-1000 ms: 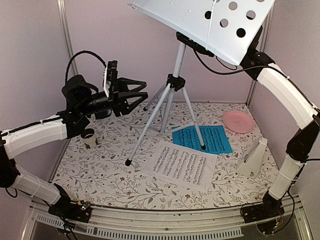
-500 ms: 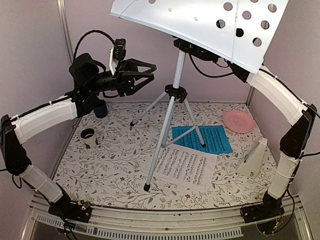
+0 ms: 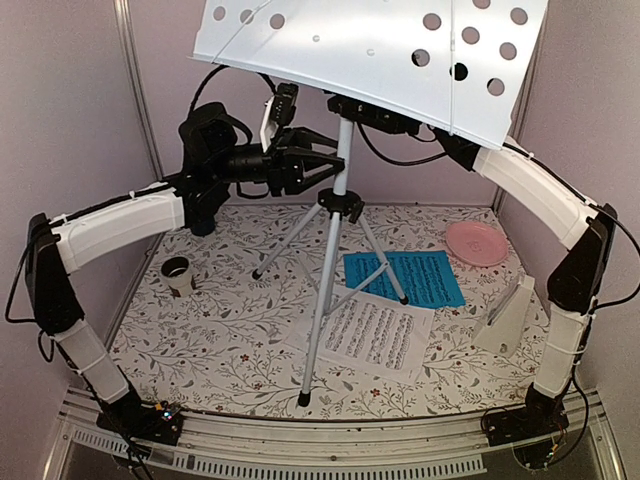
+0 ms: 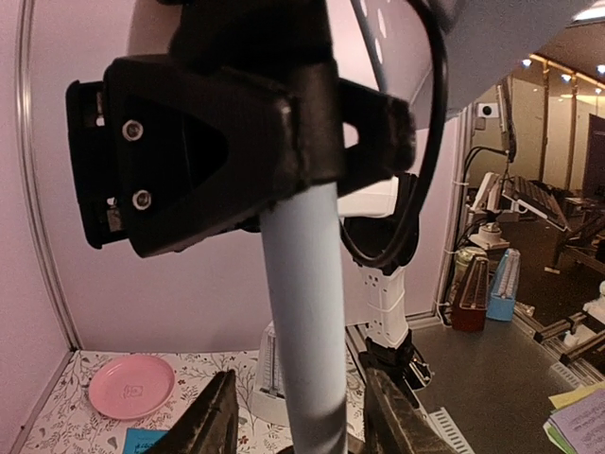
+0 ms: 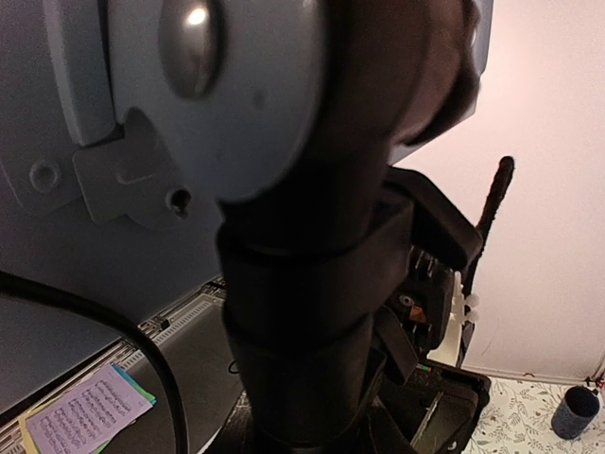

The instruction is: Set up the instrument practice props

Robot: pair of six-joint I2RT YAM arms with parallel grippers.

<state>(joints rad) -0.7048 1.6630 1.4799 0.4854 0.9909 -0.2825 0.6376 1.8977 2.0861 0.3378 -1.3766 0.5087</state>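
Straddling the pole of the silver tripod music stand just under its head, the left gripper has its jaws apart. The left wrist view shows its black fingers either side of the pale tube with a gap on each side and no contact. The overhead view can't resolve that gap.

Right gripper is clamped on the stand's neck, directly below the perforated grey-white tray. Overhead it sits tucked under the tray; the left wrist view shows black jaws wrapped round the top of the tube. The right wrist view is mostly a blurred dark mass plus the tray's grey underside and a round silver hinge disc. This view also catches a dark blue cup, partly hidden overhead.

Stand look: thin silver pole, black hub, three splayed legs over the floral-patterned table, tray tilted with round holes. Can't tell if all feet bear down. Its front leg passes over the left corner of the white music sheet, and its right foot ends on the blue music sheet.

White pyramid metronome is right of the stand, well apart. Pink round plate is behind-right of the stand. Small dark cup is left of the stand.
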